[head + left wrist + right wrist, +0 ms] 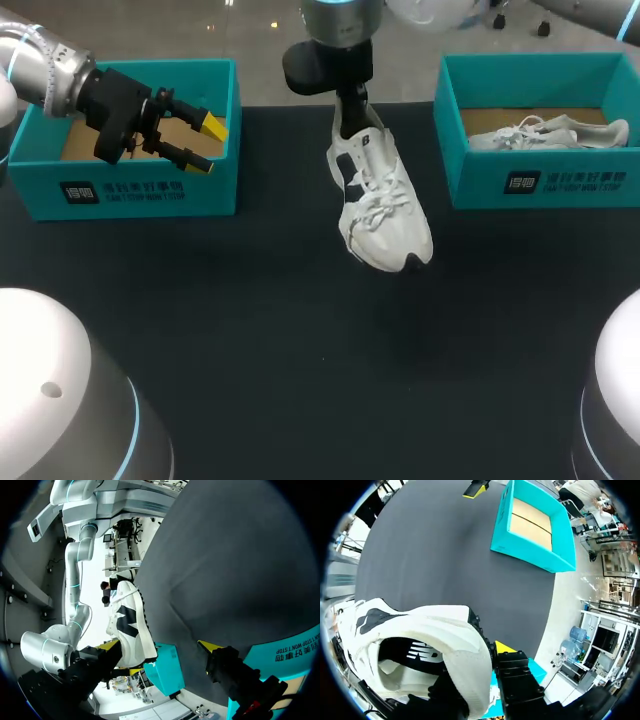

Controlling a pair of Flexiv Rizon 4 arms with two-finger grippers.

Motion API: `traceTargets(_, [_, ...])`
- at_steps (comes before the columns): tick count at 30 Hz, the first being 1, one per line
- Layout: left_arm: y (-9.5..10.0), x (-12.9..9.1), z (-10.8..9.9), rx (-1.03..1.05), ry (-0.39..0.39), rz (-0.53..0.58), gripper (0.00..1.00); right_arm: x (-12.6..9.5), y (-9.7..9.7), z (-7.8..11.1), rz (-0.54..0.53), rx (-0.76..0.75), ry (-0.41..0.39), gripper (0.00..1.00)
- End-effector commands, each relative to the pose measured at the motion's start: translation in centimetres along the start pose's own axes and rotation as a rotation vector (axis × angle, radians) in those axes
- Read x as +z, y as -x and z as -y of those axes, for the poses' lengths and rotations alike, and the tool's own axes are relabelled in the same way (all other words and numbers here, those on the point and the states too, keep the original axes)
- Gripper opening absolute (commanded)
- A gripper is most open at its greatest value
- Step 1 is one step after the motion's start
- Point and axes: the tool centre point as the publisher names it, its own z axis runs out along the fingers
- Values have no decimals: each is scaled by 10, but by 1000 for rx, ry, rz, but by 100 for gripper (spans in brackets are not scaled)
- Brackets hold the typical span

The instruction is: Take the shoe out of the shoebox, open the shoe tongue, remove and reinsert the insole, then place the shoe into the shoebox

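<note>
Between the fingers of the right gripper [353, 118] sits the heel of a white shoe [378, 205]. The right wrist view shows one yellow-tipped finger [504, 648] pressed on the outside of the heel [470, 645] and the other reaching down inside the opening, so the jaws are clamped on the heel wall with only that thickness between them. The shoe hangs heel-up from this grip, with its laces facing up and its toe slanting down toward the near side of the dark table [250, 330]. Whether the toe touches the cloth cannot be told. It hangs over the strip of table between the two boxes, apart from both. Off to the left, the left gripper [207, 145] has its jaws spread wide with nothing between them, and it hovers over the open top of the left shoebox [130, 185]. This teal box shows a bare brown cardboard floor. At the table's far right stands the right shoebox [545, 180], also teal. A second shoe [550, 132], white like the first, lies on its side inside that box.
</note>
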Motion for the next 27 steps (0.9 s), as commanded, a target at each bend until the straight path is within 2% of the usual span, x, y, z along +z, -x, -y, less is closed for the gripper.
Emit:
traceTargets(1, [0,0,-1,1,-3,-2,100,-38,3,-2,1,-9,-14,0])
traceTargets(2, [0,0,-1,1,-3,-2,100,-41,5,-2,27,7,-12,0])
traceTargets(19, [0,0,-1,1,-3,-2,100,-41,5,-2,27,7,-12,0])
traceTargets(27, [0,0,-1,1,-3,-2,100,-35,52,65,2,-3,50,0])
